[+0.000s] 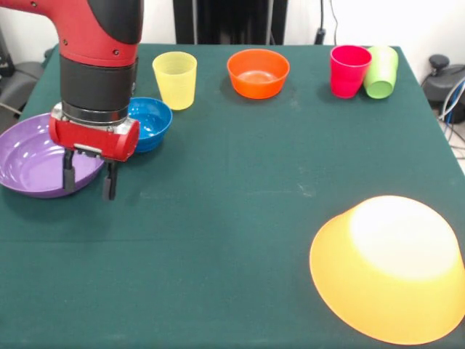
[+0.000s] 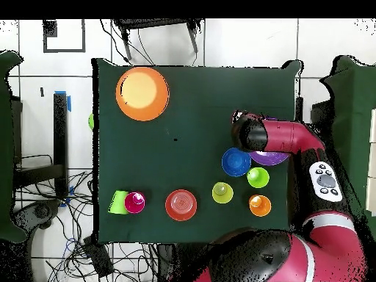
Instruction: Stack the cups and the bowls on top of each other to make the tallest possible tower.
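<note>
The gripper [image 1: 89, 179] hangs part-open and empty-handed over the purple bowl's [image 1: 29, 156] rim, just beside the blue bowl [image 1: 151, 122]. Both bowls sit empty; across the worktop [image 1: 232, 218], the large orange-yellow bowl [image 1: 389, 269] lies upturned.

Bright even light; white glare on orange-yellow bowl [image 1: 389, 269]; soft shadows.

Unstacked cups [image 1: 175, 78] and bowls [image 1: 258, 72], scattered

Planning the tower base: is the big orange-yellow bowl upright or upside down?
Upside down. The orange-yellow bowl shows its domed underside, rim on the table.
</note>
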